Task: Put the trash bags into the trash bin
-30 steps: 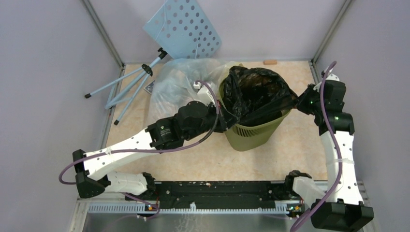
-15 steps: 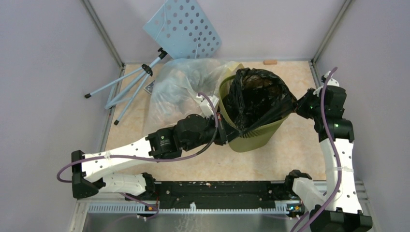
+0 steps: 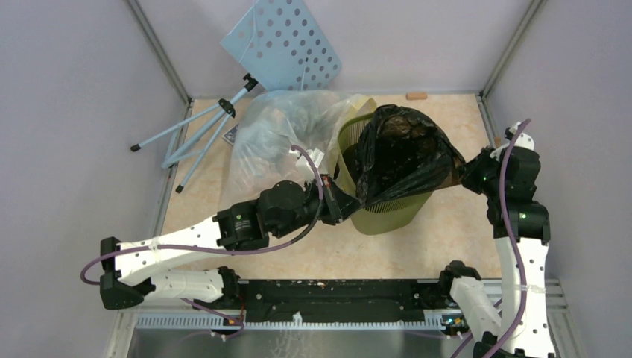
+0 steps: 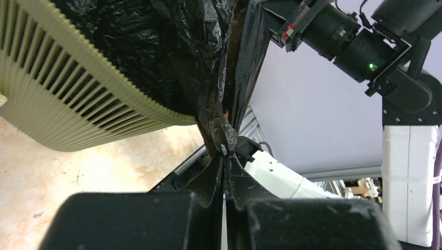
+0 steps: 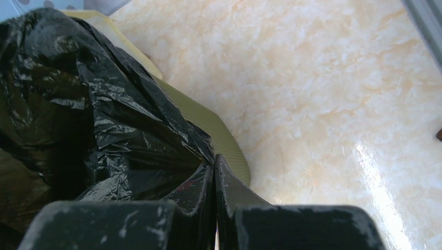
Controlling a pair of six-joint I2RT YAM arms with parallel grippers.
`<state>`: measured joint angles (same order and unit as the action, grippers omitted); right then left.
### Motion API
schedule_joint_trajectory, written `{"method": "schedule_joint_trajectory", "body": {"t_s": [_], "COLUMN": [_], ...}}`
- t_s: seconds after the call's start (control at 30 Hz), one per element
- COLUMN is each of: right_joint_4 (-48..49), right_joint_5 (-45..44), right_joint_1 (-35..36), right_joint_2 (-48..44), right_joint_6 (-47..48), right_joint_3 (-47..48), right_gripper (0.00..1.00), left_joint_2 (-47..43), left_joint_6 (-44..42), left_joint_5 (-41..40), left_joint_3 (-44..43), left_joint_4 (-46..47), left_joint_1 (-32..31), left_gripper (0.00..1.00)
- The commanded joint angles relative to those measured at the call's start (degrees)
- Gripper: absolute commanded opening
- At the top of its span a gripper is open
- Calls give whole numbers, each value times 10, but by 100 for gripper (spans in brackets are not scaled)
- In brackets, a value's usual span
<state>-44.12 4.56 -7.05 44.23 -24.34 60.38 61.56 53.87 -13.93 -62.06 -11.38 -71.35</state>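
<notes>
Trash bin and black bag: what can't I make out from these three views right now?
- Floor of the trash bin: top view, the trash bag covers it.
- How deep the bag hangs inside: both wrist views, its own folds hide that.
- Contents of the clear bag: top view, crinkled film blurs them.
- The small tan item at the far edge: top view, too small to identify.

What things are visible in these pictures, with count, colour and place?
glossy black crinkled plastic bag: one, black, draped over the bin's mouth
olive-green mesh plastic bin: one, green, table centre
large clear plastic bag: one, translucent, behind-left of the bin
pale blue perforated board on tripod legs: one, blue, back left
small tan block: one, tan, by the back wall
beige marbled table: one, beige, underneath
left gripper: one, black, shut on the black bag
right gripper: one, black, shut on the black bag
</notes>
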Motion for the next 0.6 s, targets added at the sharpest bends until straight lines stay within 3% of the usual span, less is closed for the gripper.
{"method": "schedule_joint_trajectory", "body": {"t_s": [0.0, 0.2, 0.47, 0.57], "right_joint_4": [10, 36, 38, 35], "right_joint_5": [4, 23, 6, -9], "right_joint_1": [-2, -2, -3, -2], "right_joint_2": [-10, -1, 15, 19], "right_joint_6": [-14, -22, -19, -17], "right_joint_3": [-34, -50, 5, 28], "right_gripper": [0, 1, 27, 45], "left_joint_2": [-18, -48, -74, -71], "left_joint_6": [-4, -4, -32, -43], "left_joint_5": [-18, -65, -140, -155], "left_joint_3": [26, 67, 95, 93], "left_joint_4": [17, 18, 34, 37], "left_joint_1": [-3, -3, -2, -2], "left_gripper": [3, 5, 14, 17]}}
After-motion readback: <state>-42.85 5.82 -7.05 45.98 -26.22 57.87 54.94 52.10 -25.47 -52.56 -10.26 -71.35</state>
